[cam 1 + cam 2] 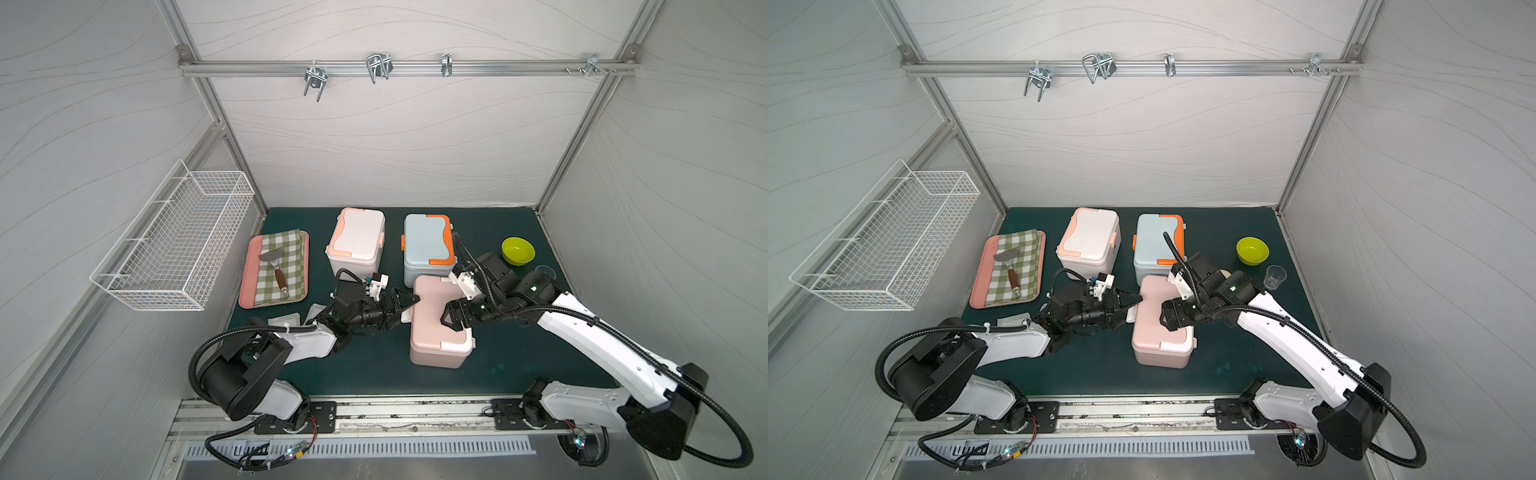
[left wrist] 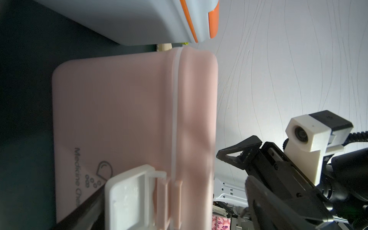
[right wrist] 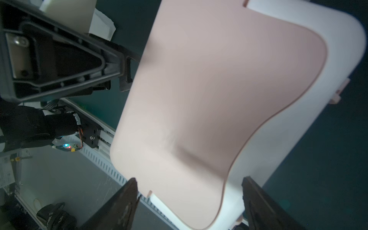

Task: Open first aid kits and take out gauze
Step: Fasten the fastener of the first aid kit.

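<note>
Pink kit [image 2: 129, 119]: "Medicine Che…" | left pincer [image 1: 410, 307] spread, empty | right pincer [image 1: 446, 318] spread, empty

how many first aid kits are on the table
3: white-and-peach kit at the back, blue-and-orange kit beside it, pink kit in front of the blue one. None seems hidden.

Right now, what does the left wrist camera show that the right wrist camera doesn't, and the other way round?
Only the left wrist view: the pink box from the side with its printed lettering, a white latch apparently swung open, the blue box beside it, and the open right gripper. Only the right wrist view: the pink lid from above and the metal rail at the table's front. Both: the pink box on the green mat.
</note>
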`<state>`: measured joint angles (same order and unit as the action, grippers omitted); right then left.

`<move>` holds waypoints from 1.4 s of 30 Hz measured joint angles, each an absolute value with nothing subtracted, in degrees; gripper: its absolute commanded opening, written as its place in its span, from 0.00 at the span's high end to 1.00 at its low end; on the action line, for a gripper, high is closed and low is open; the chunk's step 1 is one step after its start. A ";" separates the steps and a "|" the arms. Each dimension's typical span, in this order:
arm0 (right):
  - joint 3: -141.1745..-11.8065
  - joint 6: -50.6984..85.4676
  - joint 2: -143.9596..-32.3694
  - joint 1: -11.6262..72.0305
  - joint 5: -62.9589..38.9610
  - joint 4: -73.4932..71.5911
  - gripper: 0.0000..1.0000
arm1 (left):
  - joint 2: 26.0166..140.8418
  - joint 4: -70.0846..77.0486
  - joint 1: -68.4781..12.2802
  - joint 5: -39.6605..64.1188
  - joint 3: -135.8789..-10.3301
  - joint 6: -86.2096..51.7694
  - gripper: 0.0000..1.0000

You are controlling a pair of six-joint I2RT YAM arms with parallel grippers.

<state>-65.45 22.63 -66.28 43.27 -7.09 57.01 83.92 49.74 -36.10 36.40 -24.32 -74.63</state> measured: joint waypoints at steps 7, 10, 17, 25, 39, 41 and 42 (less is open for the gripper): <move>-59.72 22.63 -61.60 34.59 -11.46 55.68 0.16 | 85.56 57.47 -39.62 33.47 -22.63 -78.43 0.02; -57.71 22.59 -61.54 32.73 -14.76 54.00 0.17 | 85.84 61.87 -40.40 32.40 -21.43 -80.75 0.02; -56.66 22.35 -63.61 31.94 -17.17 52.56 0.17 | 85.14 64.99 -40.29 30.11 -19.16 -83.37 0.02; -56.66 20.95 -66.67 31.83 -18.72 50.70 0.18 | 80.16 62.89 -38.94 29.32 -16.84 -83.40 0.02; -57.30 19.53 -68.77 31.79 -18.74 50.09 0.17 | 65.52 51.51 -35.48 28.82 -14.33 -80.55 0.01; -58.04 19.42 -68.90 31.79 -18.46 50.57 0.16 | 62.63 47.24 -34.85 28.64 -14.31 -79.42 0.01; -58.72 19.40 -68.90 31.79 -18.11 50.96 0.17 | 60.93 44.56 -34.39 28.36 -14.28 -78.74 0.01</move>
<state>-58.72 19.40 -68.90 31.79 -18.11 50.96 60.93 44.56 -34.39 28.36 -14.28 -78.74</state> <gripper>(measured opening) 0.834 0.988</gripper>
